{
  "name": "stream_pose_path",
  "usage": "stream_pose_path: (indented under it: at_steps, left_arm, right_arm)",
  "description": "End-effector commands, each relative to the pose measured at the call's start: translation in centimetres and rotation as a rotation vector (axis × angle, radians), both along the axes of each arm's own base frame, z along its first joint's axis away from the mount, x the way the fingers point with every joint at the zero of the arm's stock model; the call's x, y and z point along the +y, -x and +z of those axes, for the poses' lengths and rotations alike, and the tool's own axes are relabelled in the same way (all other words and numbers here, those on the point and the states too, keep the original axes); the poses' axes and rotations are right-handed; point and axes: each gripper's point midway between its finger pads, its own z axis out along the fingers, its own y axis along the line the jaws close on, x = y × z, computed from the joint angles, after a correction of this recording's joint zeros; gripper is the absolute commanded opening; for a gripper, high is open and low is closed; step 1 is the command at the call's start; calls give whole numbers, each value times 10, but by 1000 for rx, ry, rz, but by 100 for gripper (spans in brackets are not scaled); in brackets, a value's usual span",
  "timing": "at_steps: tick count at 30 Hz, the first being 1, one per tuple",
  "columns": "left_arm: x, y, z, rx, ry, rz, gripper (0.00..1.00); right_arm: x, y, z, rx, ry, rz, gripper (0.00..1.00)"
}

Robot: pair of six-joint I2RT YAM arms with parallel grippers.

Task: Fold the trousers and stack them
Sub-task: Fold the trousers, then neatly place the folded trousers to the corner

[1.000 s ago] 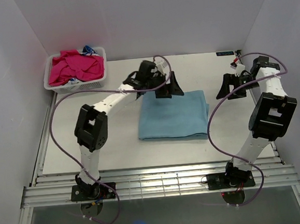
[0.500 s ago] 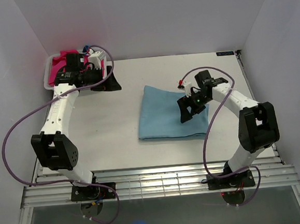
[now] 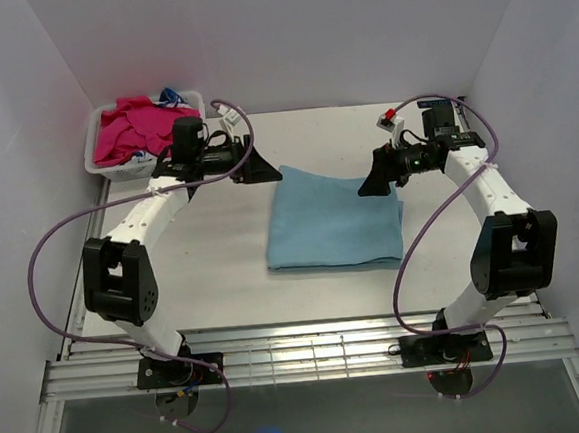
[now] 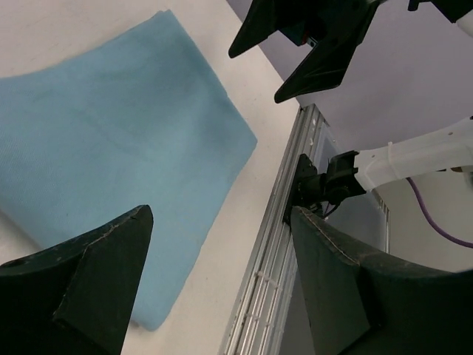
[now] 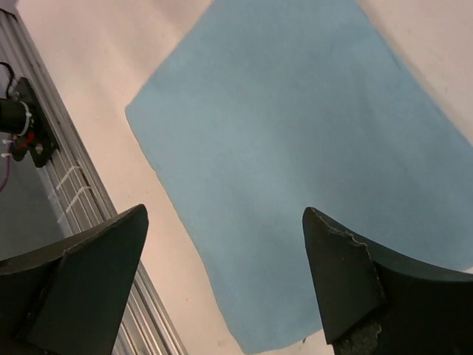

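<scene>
The light blue trousers lie folded into a flat rectangle in the middle of the white table. They also show in the left wrist view and in the right wrist view. My left gripper is open and empty, hovering just off the fold's far left corner. My right gripper is open and empty, hovering over the fold's far right corner. Neither touches the cloth.
A white basket with magenta garments stands at the back left corner. The slatted metal rail runs along the table's near edge. White walls close in on both sides.
The left gripper swung from the basket to the fold's far left corner. The right gripper lifted off the cloth's right part and moved back to its far right corner. The trousers stayed put.
</scene>
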Motion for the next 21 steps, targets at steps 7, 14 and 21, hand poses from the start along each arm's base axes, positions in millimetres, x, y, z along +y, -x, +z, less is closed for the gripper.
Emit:
stream_pose_path:
  at_steps: [7,14,21]
  left_arm:
    - [-66,-74,-87,175,108,29,82]
    - [-49,-96,-194,357,67,118,79]
    - [-45,-116,-123,121,75,70,91]
  right_arm:
    - [5,-46,-54,211,-209,-1,90]
    - [-48,-26,-139,379,-237,-143,90]
    - [-76,-50,-78,188,-47,-123,90]
